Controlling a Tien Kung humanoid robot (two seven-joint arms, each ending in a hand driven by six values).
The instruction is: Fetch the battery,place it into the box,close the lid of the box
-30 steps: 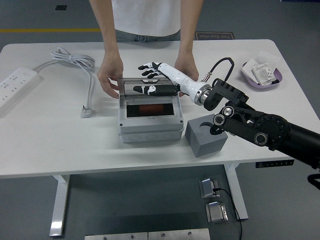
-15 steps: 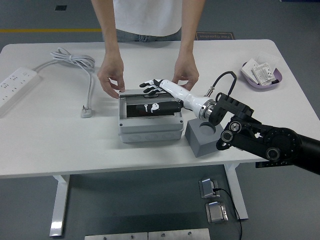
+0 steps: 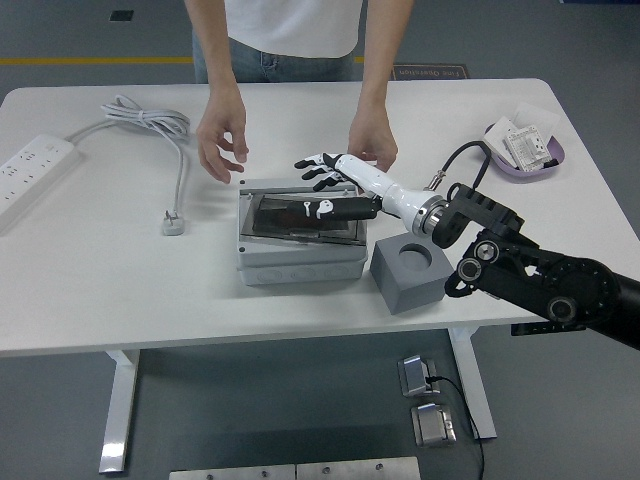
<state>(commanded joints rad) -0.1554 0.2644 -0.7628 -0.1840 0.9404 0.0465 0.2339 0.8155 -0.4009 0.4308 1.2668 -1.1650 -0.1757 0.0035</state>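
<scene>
Your right robot hand (image 3: 325, 172) rests with spread fingers, gripping nothing, on the lowered lid (image 3: 300, 213) of the grey box (image 3: 300, 255), pressing it closed; the battery is hidden, probably inside beneath.

Battery hidden inside box (image 3: 300, 245); left arm unseen

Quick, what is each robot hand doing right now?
Right hand: open, fingers spread over the box lid, holding nothing.
Left hand: not in view.
</scene>
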